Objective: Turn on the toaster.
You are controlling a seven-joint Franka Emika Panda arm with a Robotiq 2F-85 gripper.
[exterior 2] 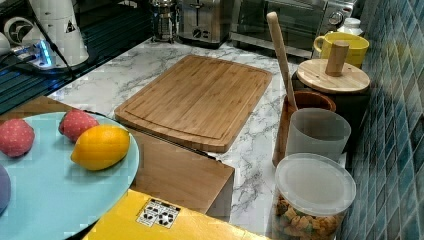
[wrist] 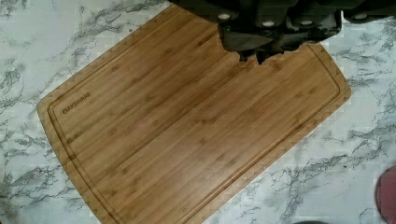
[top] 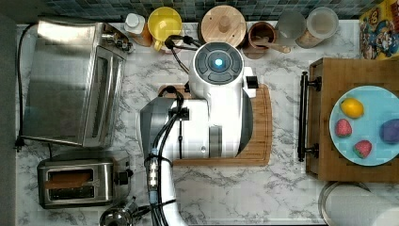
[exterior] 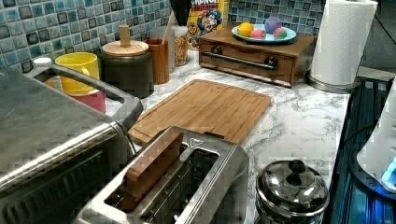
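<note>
The toaster (top: 75,182) is a small brushed-steel box at the top view's lower left, with a brown slice in one of its two slots. Its black lever knob (top: 123,177) sticks out of the side facing the arm. The same toaster (exterior: 187,186) stands in the foreground of the left view and the toaster (exterior 2: 202,20) is far back in the right view. My gripper (wrist: 253,58) hangs above the bamboo cutting board (wrist: 187,121), well away from the toaster, fingertips together and holding nothing. My white arm (top: 211,108) covers the board in the top view.
A large steel toaster oven (top: 70,80) stands beside the toaster. A steel lidded pot (exterior: 290,189) sits close to the toaster's lever side. Mug (top: 164,23), canisters and jars line the tiled wall. A wooden box with a fruit plate (top: 371,125) and a paper towel roll (exterior: 341,42) stand at the counter's other end.
</note>
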